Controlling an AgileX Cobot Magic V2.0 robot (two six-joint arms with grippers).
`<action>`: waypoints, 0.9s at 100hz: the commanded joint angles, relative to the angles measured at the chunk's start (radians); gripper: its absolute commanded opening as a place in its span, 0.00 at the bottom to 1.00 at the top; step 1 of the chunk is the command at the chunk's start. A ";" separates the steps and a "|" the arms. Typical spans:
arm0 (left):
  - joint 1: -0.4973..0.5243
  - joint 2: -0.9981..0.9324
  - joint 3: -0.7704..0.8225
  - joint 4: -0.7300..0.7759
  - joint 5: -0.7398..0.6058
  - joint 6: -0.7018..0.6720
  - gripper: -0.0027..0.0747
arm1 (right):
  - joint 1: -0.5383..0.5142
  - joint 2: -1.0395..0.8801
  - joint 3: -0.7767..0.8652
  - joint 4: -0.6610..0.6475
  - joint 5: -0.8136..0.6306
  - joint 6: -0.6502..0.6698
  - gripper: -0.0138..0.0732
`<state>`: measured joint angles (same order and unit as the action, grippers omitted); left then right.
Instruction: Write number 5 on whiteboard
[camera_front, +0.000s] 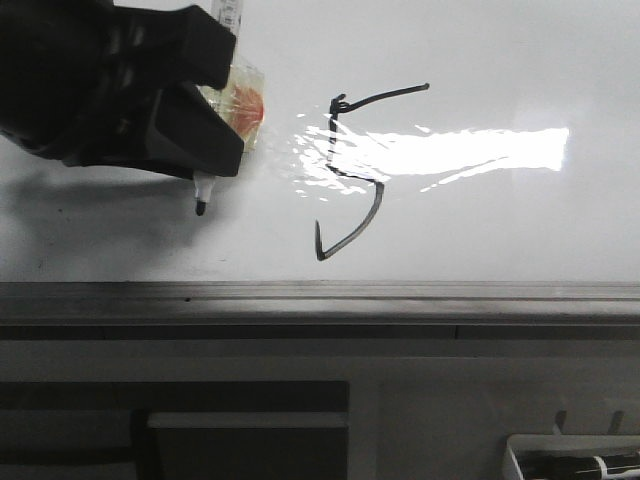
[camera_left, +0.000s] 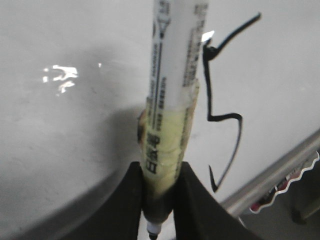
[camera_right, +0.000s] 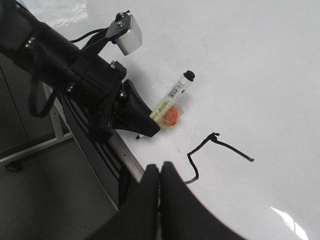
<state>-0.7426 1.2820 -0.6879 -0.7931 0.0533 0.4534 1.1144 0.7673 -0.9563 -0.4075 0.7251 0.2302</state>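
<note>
Front view shows the 5 (camera_front: 352, 170) already drawn in thin black line on the whiteboard (camera_front: 520, 70), just above the grey rail (camera_front: 400, 292), with glare cutting across its middle. The left gripper (camera_front: 200, 110) sits well to the left of the digit, clamped on a marker (camera_front: 203, 196) whose dark tip points down and hangs close to the white surface; whether it touches, I cannot tell. In the left wrist view the jaws pinch the marker's barrel (camera_left: 170, 90) near its tip, over a yellowish wrap of tape.

The right gripper (camera_right: 160, 175) holds nothing, its fingers pressed together, and hovers high above the board, well away from the digit.

The figure reads as complete, so the risks lie in leaving. If the tip meets the board during a sideways move, it will likely lay a stray line (and spoil a clean digit). A low sweep rightward could also smear the ink if it is not yet dry. The right gripper, drifting inward, would be too high to rub the hook.
</note>
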 joint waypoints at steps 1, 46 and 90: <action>0.003 0.012 -0.022 -0.052 -0.121 -0.013 0.01 | -0.005 -0.020 -0.028 -0.038 -0.030 0.027 0.10; 0.003 0.083 -0.022 -0.086 -0.179 -0.013 0.03 | -0.005 -0.023 -0.028 -0.045 -0.002 0.027 0.10; 0.006 0.083 -0.022 -0.143 -0.234 -0.013 0.45 | -0.005 -0.020 -0.028 -0.056 -0.002 0.027 0.10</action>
<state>-0.7532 1.3520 -0.6940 -0.9276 -0.0277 0.4438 1.1144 0.7508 -0.9563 -0.4271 0.7807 0.2550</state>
